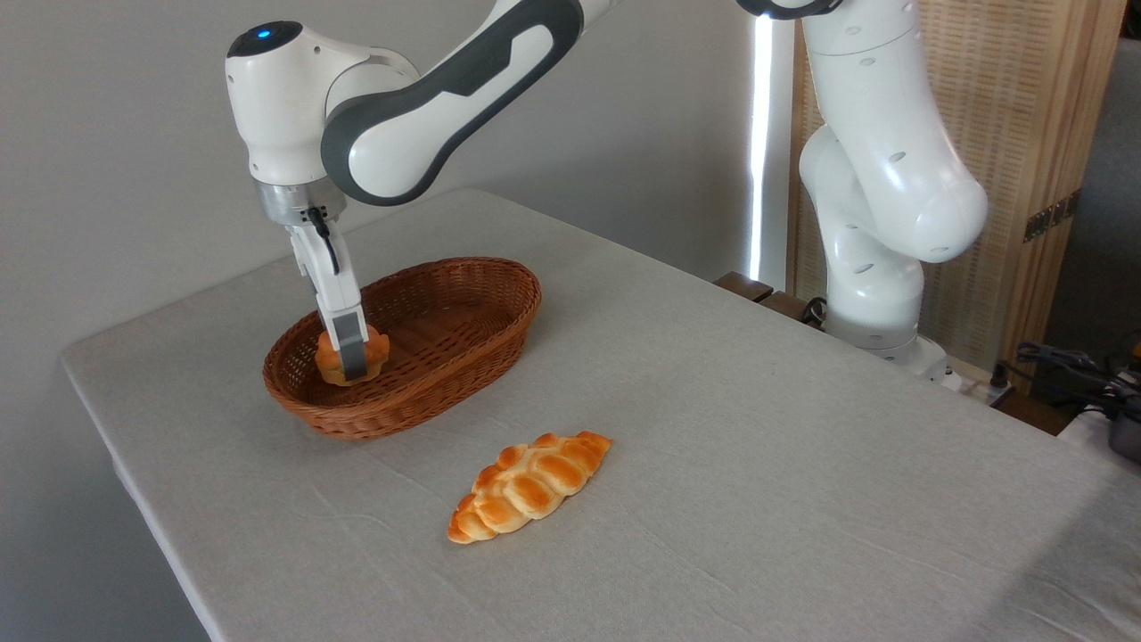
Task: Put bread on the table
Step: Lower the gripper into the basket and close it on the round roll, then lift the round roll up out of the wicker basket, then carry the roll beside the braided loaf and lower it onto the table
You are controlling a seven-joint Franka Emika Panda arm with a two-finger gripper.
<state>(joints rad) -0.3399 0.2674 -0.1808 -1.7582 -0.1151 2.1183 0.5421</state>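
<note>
The bread [328, 358], a small golden-orange bun, sits in the left end of the brown wicker basket [446, 379]. My gripper [353, 355] reaches down into the basket and straddles the bun. Its near finger [354, 358], with a grey pad, stands in front of the bun's front face, while the far finger is hidden behind the bun. The gripper is open around the bun. Whether the bun rests on the basket floor or hangs just above it, I cannot tell. The table [758, 428] is covered in a light grey-beige cloth.
A longer braided loaf [530, 486] lies on the cloth in front of the basket. The arm's white base [878, 294] stands at the table's far right edge. Cables and a wooden screen are at the right.
</note>
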